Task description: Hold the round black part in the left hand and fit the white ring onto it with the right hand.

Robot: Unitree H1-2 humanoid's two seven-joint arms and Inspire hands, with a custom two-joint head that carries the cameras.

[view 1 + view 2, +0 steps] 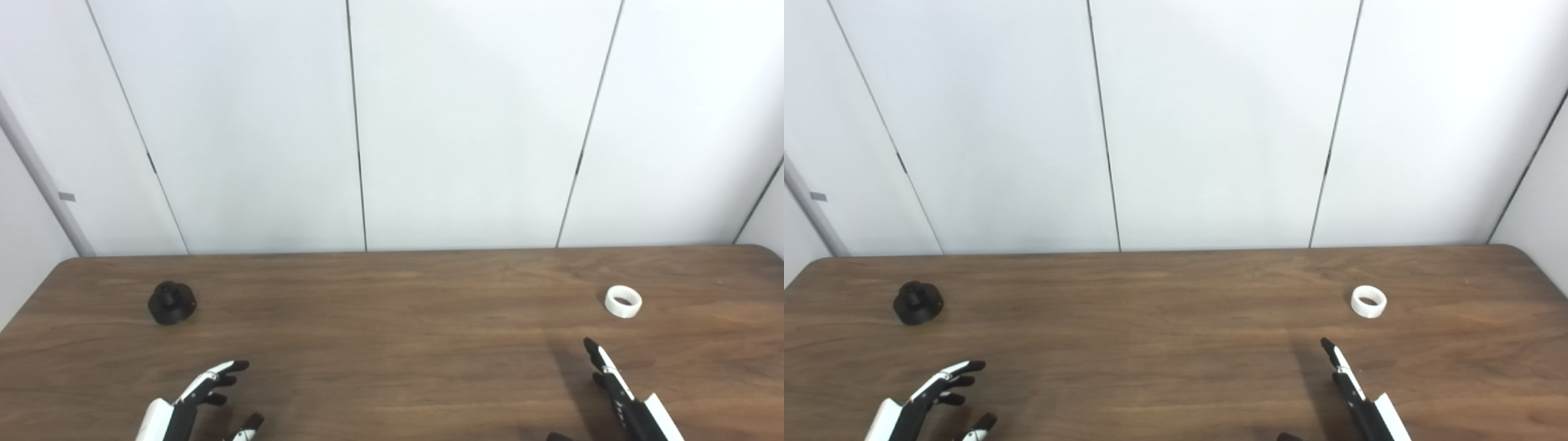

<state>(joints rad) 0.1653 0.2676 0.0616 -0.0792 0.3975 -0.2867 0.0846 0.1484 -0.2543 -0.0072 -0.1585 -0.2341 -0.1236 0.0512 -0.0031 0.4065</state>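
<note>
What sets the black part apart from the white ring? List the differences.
Colour: the black part is dark, the white ring pale.
Shape: the part is a solid disc with a raised hub on top; the ring is open through its middle.
Place: the part lies on the table's left side, the ring on its right.
Shared: both are round, rest on the table, and are untouched.

A round, matte black plastic part, built as a wide disc base with a narrower raised hub on top, sat upright on the left side of the brown wooden tabletop. A short white plastic ring, ribbed around its inner wall, lay flat with its opening facing up on the right side. The two pieces were well apart, at roughly the same depth, and nothing touched either one.
</note>
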